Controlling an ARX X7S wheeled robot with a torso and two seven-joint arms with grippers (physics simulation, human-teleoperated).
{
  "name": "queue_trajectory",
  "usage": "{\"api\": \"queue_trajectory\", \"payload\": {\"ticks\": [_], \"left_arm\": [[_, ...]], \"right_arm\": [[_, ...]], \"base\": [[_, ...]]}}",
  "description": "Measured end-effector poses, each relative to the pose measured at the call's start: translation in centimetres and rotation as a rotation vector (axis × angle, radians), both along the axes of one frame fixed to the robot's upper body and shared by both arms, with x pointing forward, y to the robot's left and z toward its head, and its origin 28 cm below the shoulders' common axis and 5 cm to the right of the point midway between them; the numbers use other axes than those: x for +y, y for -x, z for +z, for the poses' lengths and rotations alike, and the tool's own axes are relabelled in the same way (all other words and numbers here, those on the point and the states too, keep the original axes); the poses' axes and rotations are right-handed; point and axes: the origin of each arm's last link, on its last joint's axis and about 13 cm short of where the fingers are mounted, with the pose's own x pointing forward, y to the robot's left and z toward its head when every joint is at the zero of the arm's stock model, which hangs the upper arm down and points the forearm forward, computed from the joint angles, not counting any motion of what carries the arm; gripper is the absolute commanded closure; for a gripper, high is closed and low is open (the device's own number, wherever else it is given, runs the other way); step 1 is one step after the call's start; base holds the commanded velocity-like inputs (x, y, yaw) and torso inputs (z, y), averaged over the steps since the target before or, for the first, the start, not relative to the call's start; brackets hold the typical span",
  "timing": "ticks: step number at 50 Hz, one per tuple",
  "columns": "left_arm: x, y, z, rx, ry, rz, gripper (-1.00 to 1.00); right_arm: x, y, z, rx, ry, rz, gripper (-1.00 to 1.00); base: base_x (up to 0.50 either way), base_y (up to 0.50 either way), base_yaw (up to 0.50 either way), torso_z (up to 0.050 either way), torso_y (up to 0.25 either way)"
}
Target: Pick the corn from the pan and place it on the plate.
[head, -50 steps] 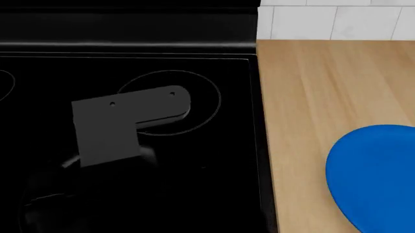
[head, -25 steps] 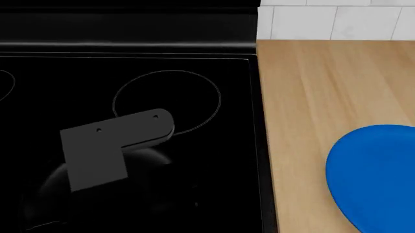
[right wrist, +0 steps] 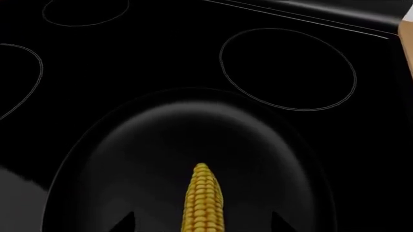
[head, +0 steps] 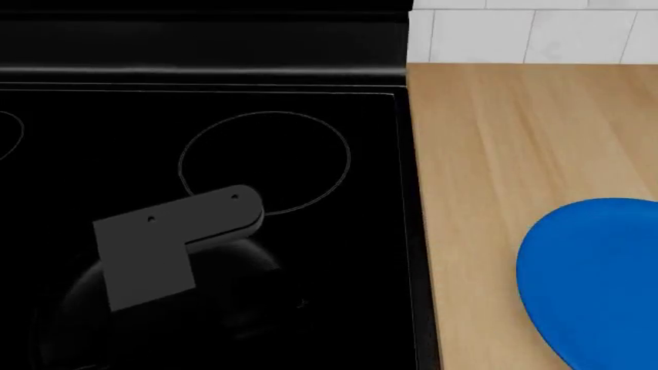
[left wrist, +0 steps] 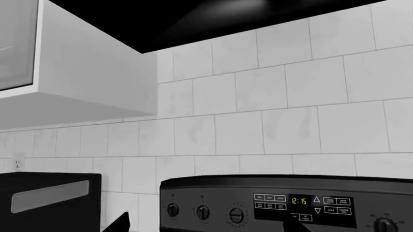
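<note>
One corn cob [right wrist: 204, 199] lies in the pan [right wrist: 129, 145], its tip pointing away from the right wrist camera, and the two dark tips of the right pincer [right wrist: 204, 223] show on either side of it at the frame's edge, spread wide apart and not touching the kernels. From the head view the cob itself is hidden; only the grey right arm [head: 169, 243] hangs over the faint curve of the pan on the black stove [head: 62, 131]. Further right, across the stove's edge, the blue plate [head: 596, 277] sits on the wooden counter [head: 494, 139], well apart from the pan and cut off by the frame. The left pincer looks up at the tiled wall [left wrist: 290, 96] and the stove's control panel [left wrist: 284, 205]; whether it is open or closed cannot be told. The risk, as I judge it, is closing off-centre: the round cob could roll or squirt out along the pan, or the tips could strike the pan floor first.
</note>
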Motion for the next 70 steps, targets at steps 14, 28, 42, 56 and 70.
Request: {"api": "queue_trajectory", "payload": {"ticks": [14,28,42,56,70], "left_arm": [[0.1,-0.2,-0.2,0.005,-0.001,0.003,-1.0],[0.2,-0.4,-0.6,0.01,0.004,0.006,-1.0],[0.2,-0.5,-0.7,0.012,0.006,0.009,-1.0],[0.3,-0.6,-0.9,0.014,0.008,0.009,-1.0],[0.3,-0.6,-1.0,0.016,0.01,0.01,-1.0]], "right_arm": [[0.3,-0.8,-0.4,0.027,0.007,0.0,-1.0],[0.4,-1.1,-1.1,0.06,0.02,0.001,-1.0],[0.5,-1.1,-1.5,0.083,0.03,0.008,-1.0],[0.5,-1.0,-1.9,0.1,0.04,0.014,-1.0],[0.5,-1.0,-2.2,0.114,0.044,0.017,-1.0]], "base": [[0.0,0.0,0.0,0.0,0.0],[0.0,0.0,0.0,0.0,0.0],[0.0,0.0,0.0,0.0,0.0],[0.0,0.0,0.0,0.0,0.0],[0.0,0.0,0.0,0.0,0.0]]}}
